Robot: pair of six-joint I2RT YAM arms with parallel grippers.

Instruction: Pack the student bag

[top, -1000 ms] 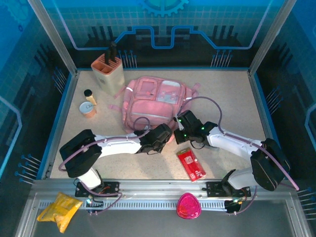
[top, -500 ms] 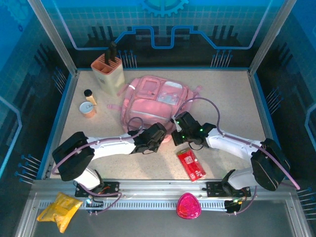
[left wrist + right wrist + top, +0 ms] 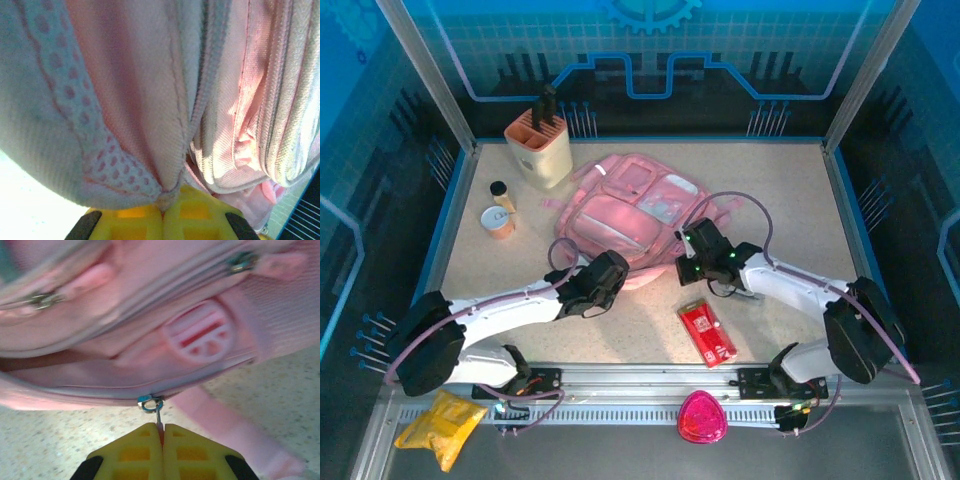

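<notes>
While its yellow gridded pads are pressing fully together, the left end effector (image 3: 163, 212) is pinching a fold of dotted hem on the one student bag (image 3: 625, 205). The right end effector (image 3: 162, 435), likewise closed, is clamping the thin metal zipper pull (image 3: 158, 418) that is hanging from a silver slider on the bag's lower seam. In the top view these two end effectors are meeting the bag at its lower left and lower right edges. The bag, soft pink woven fabric with pale pocket panels, is lying flat in the middle of the speckled beige worktop (image 3: 780, 190).

In the upper left of that frame, one beige slotted holder (image 3: 538, 145) is standing with two dark handles sticking out. Just below it, one small black-capped bottle (image 3: 501, 192) and one round orange tub (image 3: 499, 222) are sitting. One flat red packet (image 3: 707, 333) is lying at lower centre. On the metal rail along the bottom, one glossy pink heart-shaped pouch (image 3: 702, 417) and one crinkled yellow packet (image 3: 440, 425) are resting.
</notes>
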